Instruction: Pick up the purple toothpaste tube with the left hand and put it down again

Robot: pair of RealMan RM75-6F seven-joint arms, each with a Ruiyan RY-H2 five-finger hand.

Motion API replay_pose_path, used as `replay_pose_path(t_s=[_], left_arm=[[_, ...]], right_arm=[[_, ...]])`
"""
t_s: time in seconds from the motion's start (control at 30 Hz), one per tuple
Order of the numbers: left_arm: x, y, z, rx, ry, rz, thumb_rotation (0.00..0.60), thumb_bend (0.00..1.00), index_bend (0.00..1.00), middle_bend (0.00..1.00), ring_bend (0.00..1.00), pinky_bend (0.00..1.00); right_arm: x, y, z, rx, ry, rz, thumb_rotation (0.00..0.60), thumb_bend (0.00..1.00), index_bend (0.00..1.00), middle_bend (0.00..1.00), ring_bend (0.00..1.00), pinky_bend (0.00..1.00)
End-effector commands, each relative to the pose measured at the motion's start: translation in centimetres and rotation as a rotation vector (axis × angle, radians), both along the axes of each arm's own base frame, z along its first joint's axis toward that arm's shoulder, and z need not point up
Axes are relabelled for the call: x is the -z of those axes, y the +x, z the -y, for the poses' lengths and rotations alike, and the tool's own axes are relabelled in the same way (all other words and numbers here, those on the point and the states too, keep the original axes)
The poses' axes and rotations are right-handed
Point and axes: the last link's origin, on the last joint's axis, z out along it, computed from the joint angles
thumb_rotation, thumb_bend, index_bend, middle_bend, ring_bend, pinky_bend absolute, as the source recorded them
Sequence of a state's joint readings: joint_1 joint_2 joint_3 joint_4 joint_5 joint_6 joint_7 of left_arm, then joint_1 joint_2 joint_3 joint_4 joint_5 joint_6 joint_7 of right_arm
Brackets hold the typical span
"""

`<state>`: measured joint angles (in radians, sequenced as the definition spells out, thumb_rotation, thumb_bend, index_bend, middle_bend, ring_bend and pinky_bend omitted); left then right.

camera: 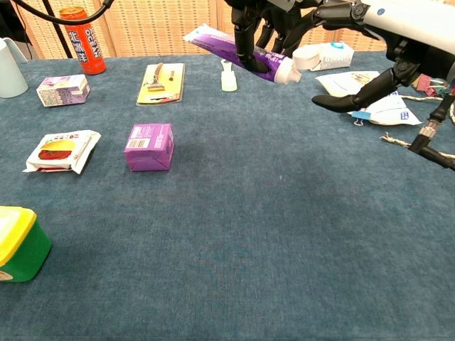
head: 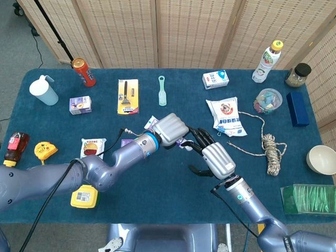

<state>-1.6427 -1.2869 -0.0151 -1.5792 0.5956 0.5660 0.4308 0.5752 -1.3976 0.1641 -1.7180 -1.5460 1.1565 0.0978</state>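
From my chest camera I see the purple toothpaste tube [camera: 238, 52] held up off the counter [camera: 284, 213], tilted so its white cap end points down toward the right. My left hand [camera: 249, 32] grips it around the middle with dark fingers curled over the body, but the top edge of that view cuts off the hand above the fingers, so I cannot see the palm or wrist there. From the head camera the left hand [head: 169, 128] shows only its silver back, and it hides nearly all of the tube [head: 181, 143]; just a bit of purple and white peeks out under the knuckles, and a flat white corner sticks out on the far side.

My right hand [head: 212, 156] sits just beside the left, fingers spread wide and holding nothing. In the head view its dark fingertips reach toward the cap end, and I cannot tell whether they touch the tube. In the chest view the right hand [camera: 370, 42] is partly cut off at the top and right edges, with one finger stretched low over the white snack bag [camera: 377, 96].

On the counter below sit a small purple box [camera: 149, 146] and a white packet [camera: 60, 151], both well apart from the tube. A yellow-lidded tub [camera: 15, 241] is cut off at the left edge.
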Motion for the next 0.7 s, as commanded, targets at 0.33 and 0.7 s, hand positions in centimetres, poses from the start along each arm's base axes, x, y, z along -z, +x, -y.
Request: replay_pose_path(t_s=[0.33, 0.7], left_arm=[[-0.14, -0.17, -0.06, -0.001, 0.005, 0.005, 0.600, 0.51, 0.50, 0.45, 0.42, 0.48], [-0.34, -0.36, -0.17, -0.003, 0.012, 0.014, 0.600, 0.51, 0.50, 0.46, 0.43, 0.48]], right_arm=[[0.28, -0.32, 0.05, 0.011, 0.004, -0.016, 0.600, 0.33, 0.26, 0.00, 0.00, 0.00], [0.75, -0.56, 0.17, 0.021, 0.014, -0.025, 0.600, 0.33, 0.28, 0.00, 0.00, 0.00]])
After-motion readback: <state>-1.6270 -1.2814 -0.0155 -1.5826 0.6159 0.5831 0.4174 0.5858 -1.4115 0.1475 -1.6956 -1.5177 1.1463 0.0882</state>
